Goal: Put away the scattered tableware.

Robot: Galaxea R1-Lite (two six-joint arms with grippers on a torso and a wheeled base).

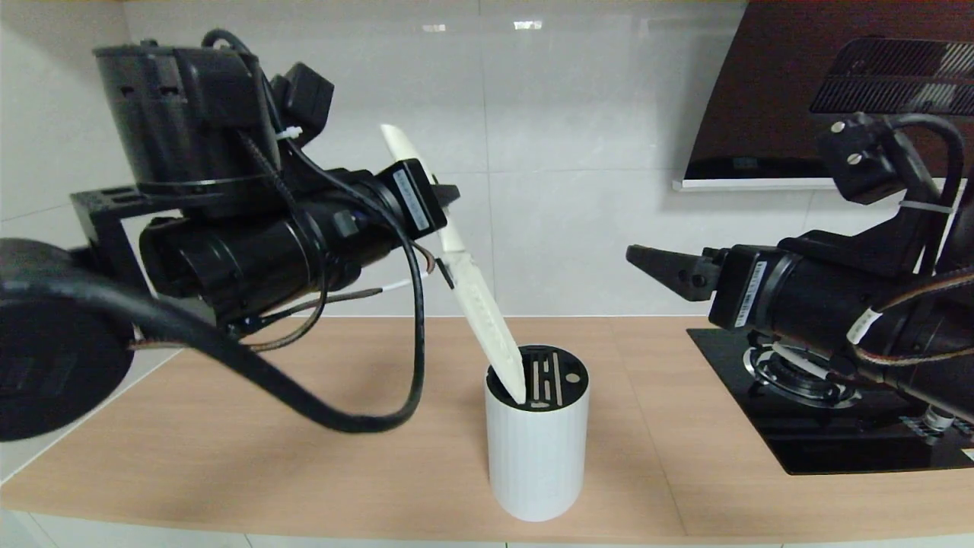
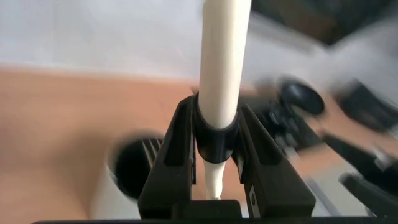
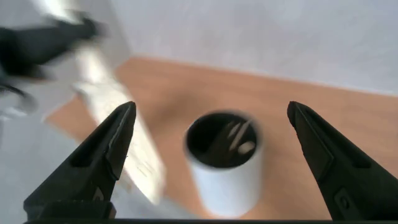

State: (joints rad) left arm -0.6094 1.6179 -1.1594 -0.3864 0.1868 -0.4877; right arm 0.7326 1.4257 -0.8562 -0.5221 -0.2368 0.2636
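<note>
wooden counter (image 1: 190, 472): knife (image 1: 483, 312) clamped in left gripper (image 1: 449, 228), tilted, tip in the air in front of holder (image 1: 537, 457); right gripper (image 1: 647, 265) wide open, empty.

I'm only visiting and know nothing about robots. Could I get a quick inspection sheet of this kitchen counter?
Surface: wooden counter, the holder standing on it.
Job's things: white knife, tilted, tip in the air, clear of the white holder's slotted top.
Clutter: nothing seen.
Hands: left hand shut on the knife's handle; right hand open, empty, above the counter.
Cables: black cable loops from the left arm.
Surroundings: white tiled wall, black hob, hood.
</note>
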